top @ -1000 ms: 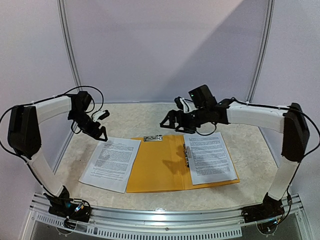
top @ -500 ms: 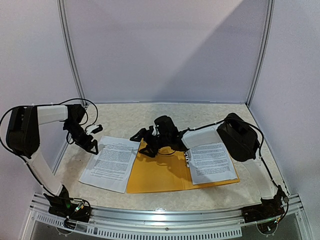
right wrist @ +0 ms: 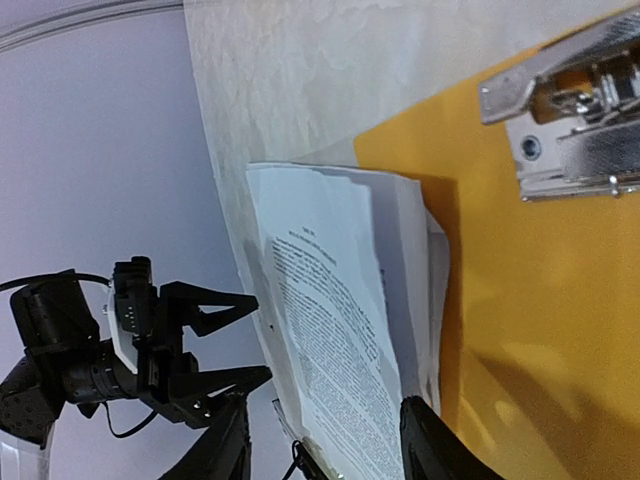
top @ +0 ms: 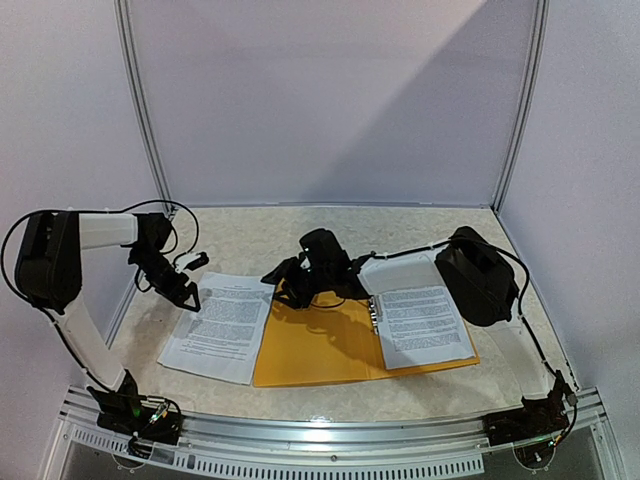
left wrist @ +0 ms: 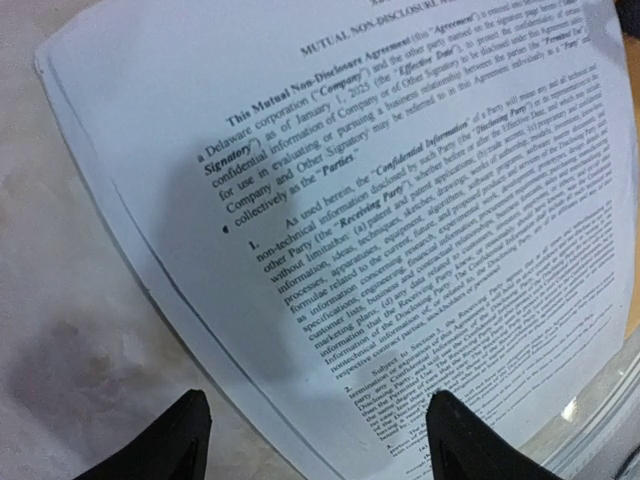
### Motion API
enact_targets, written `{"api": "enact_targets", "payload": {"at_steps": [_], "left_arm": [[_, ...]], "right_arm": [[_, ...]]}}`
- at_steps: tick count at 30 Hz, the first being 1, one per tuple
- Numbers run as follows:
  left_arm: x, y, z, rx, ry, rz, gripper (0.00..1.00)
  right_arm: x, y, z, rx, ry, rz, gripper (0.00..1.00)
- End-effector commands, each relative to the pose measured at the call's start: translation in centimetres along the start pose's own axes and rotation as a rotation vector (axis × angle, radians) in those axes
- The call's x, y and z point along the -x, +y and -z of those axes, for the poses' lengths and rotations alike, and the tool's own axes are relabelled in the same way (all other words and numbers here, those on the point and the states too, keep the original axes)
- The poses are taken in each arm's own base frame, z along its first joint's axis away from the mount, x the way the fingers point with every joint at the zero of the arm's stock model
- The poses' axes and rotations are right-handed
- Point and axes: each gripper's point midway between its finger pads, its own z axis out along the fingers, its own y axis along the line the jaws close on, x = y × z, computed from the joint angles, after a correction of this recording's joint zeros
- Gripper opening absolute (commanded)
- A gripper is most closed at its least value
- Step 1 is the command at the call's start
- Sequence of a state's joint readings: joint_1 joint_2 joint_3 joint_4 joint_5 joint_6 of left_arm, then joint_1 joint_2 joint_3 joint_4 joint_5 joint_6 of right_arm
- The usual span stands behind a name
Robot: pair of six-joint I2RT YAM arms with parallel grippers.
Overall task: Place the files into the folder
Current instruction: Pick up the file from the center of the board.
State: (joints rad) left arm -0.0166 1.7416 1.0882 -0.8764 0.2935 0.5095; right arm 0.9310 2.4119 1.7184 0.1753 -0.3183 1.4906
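The folder (top: 315, 350) lies open and orange on the table, with a printed sheet (top: 425, 325) on its right half. More files (top: 225, 325), a small stack of white sheets, lie left of it, their right edge lapping onto the folder. My left gripper (top: 194, 282) hovers open at the stack's far left corner. In the left wrist view the gripper (left wrist: 320, 445) straddles the left edge of the files (left wrist: 400, 200). My right gripper (top: 276, 288) is low at the stack's far right corner. There the gripper (right wrist: 325, 450) has its jaws apart around the lifted edge of the files (right wrist: 330, 330), beside the folder (right wrist: 540, 300).
A metal clip (right wrist: 570, 100) sits on the folder's left flap at the far edge. A fastener (top: 375, 315) runs along the spine. Grey walls (top: 320, 100) close in the back and sides. The right wrist view catches the left gripper (right wrist: 205, 340) beyond the papers.
The right arm swung down and left from above the folder to the stack's far right corner, its jaws narrowing. The left gripper dropped slightly toward the stack's left corner.
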Motion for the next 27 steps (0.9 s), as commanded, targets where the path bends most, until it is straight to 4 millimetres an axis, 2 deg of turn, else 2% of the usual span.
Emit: {"api": "enact_targets", "payload": {"at_steps": [1, 8, 11, 13, 17, 23, 27], "left_arm": [[0.0, 0.0, -0.6, -0.019, -0.005, -0.013, 0.76], [-0.1, -0.1, -0.5, -0.019, -0.009, -0.010, 0.76], [-0.2, 0.1, -0.9, -0.021, 0.004, -0.007, 0.76], [-0.5, 0.3, -1.4, -0.020, 0.023, -0.005, 0.76], [-1.2, 0.8, -2.5, -0.029, 0.062, 0.009, 0.75], [-1.7, 1.1, -3.9, -0.056, 0.108, 0.027, 0.68], [-1.8, 0.9, -4.4, -0.078, 0.114, 0.035, 0.65]], "right_arm": [[0.0, 1.2, -0.9, 0.061, 0.021, 0.007, 0.50], [-0.9, 1.9, -2.2, 0.095, 0.069, 0.003, 0.46], [-1.5, 1.1, -2.9, 0.078, 0.090, -0.004, 0.48], [-1.6, -0.1, -3.4, 0.055, 0.093, -0.020, 0.48], [-1.3, -1.5, -3.9, 0.011, 0.075, -0.028, 0.48], [-1.7, -1.1, -4.7, 0.006, 0.087, -0.011, 0.48], [-2.1, -1.9, -5.1, -0.021, 0.078, -0.009, 0.50]]}}
